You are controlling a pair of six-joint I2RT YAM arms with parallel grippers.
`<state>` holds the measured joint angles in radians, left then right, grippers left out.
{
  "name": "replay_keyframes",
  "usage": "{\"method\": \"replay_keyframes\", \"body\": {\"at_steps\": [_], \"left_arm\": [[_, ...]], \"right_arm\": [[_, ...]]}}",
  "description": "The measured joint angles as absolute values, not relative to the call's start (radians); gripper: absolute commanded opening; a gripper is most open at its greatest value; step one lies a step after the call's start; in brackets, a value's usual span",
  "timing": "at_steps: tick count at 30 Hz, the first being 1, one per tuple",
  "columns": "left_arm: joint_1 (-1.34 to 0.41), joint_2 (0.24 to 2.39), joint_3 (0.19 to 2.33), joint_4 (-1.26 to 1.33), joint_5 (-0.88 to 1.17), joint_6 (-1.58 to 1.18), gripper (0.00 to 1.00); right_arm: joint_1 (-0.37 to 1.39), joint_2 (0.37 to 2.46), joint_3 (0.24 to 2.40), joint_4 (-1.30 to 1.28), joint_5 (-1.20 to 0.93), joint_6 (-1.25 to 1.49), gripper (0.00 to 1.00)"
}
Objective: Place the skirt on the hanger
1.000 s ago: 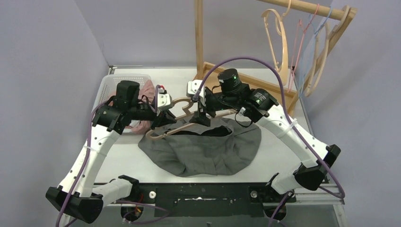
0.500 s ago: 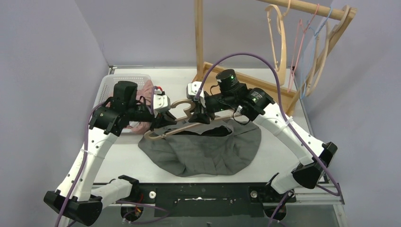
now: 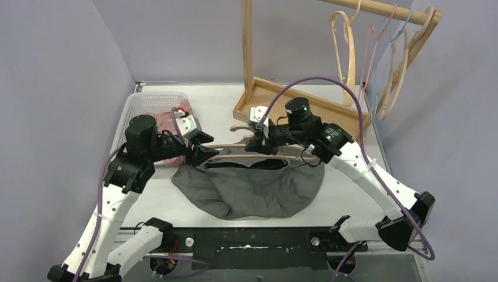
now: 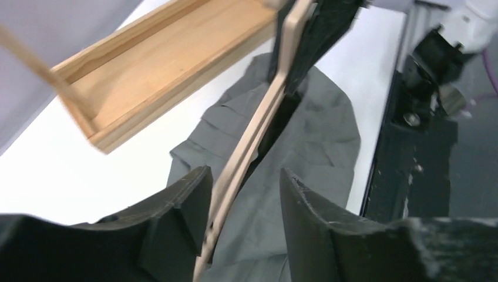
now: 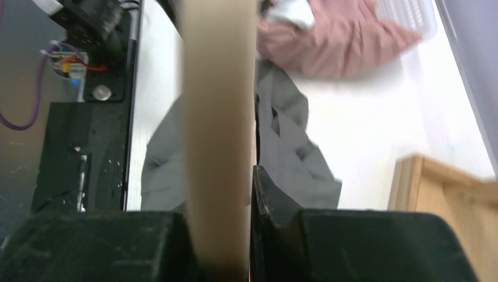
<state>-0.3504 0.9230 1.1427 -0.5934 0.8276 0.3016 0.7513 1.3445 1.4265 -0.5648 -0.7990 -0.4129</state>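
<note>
White basket [image 3: 150, 97] holds pink cloth [image 3: 168, 121]; right gripper [image 3: 262, 146] clamps hanger [image 4: 258, 123], left gripper [image 4: 244, 176] gapes.

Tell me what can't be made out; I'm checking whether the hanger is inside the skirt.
Top view: left gripper covers the left end of the hanger where it meets the skirt.
Right wrist: blurred hanger fills the centre, hiding the skirt's opening.
Left wrist: hanger's near end cut off at bottom edge.

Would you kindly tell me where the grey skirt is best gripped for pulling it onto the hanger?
Probably the waistband, pinched from above: the skirt lies flat and spread, and only that gaping rim beside the hanger offers a free edge.
</note>
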Motion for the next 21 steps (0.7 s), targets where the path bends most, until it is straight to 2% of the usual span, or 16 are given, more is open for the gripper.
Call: {"method": "replay_keyframes", "body": {"at_steps": [4,9,11,15,18,21], "left_arm": [[-0.352,0.798,1.020,-0.433,0.641,0.079,0.51],[-0.352,0.701,0.910,-0.334,0.341,-0.220,0.52],[-0.352,0.699,0.883,-0.333,0.262,-0.321,0.65],[-0.352,0.722,0.806,-0.354,0.132,-0.524,0.70],[-0.352,0.756,0.726,-0.390,0.074,-0.657,0.69],[-0.345,0.809,0.673,-0.439,0.052,-0.757,0.54]], "right_arm": [[0.704,1.221,1.299,-0.570,-0.700,-0.360,0.00],[0.700,1.109,1.279,-0.624,-0.601,-0.312,0.00],[0.700,1.093,1.290,-0.657,-0.580,-0.296,0.00],[0.700,1.112,1.319,-0.717,-0.554,-0.270,0.00],[0.700,1.151,1.343,-0.759,-0.543,-0.249,0.00],[0.700,1.172,1.345,-0.781,-0.540,-0.233,0.00]]}}
